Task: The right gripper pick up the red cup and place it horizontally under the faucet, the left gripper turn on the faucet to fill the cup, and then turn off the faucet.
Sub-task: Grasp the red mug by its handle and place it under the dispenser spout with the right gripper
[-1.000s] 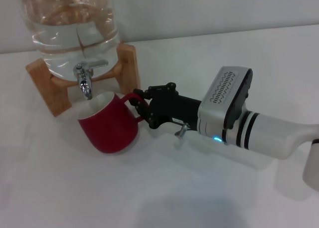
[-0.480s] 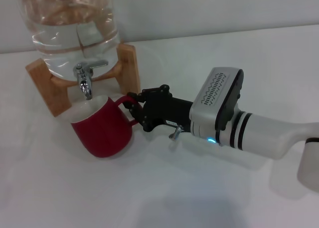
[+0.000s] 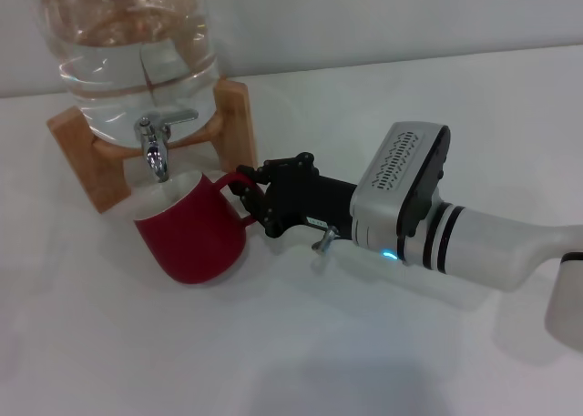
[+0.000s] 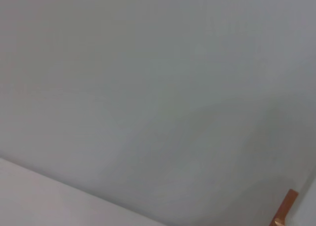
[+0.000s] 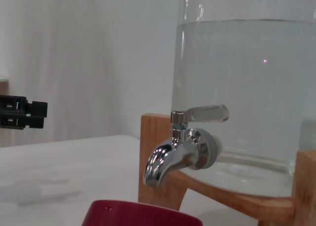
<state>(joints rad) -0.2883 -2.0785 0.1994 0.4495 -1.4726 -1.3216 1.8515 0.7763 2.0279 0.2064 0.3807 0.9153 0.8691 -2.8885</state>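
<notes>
The red cup (image 3: 192,237) sits on the white surface (image 3: 301,343) just in front of the wooden stand (image 3: 239,125), its rim directly below the spout of the faucet (image 3: 157,143) so that water would fall into its white inside; it appears slightly tilted, mouth up and leaning toward the jar, so its axis runs close to upright; its loop handle points toward the robot's right, which is where the right hand (image 3: 251,197) reaches it; the black fingers are clamped on that handle, a hold that steers the cup from the side and leaves the mouth clear for the stream; in the right wrist view the cup's red rim (image 5: 140,213) shows low beneath the chrome spout (image 5: 180,154), just short of it, which suggests the alignment is nearly right; the lever lies flat and no water runs, so I judge the tap closed; the glass water jar (image 3: 127,43) rests in the stand behind; whether the left hand's fingers are apart or together I cannot tell.
</notes>
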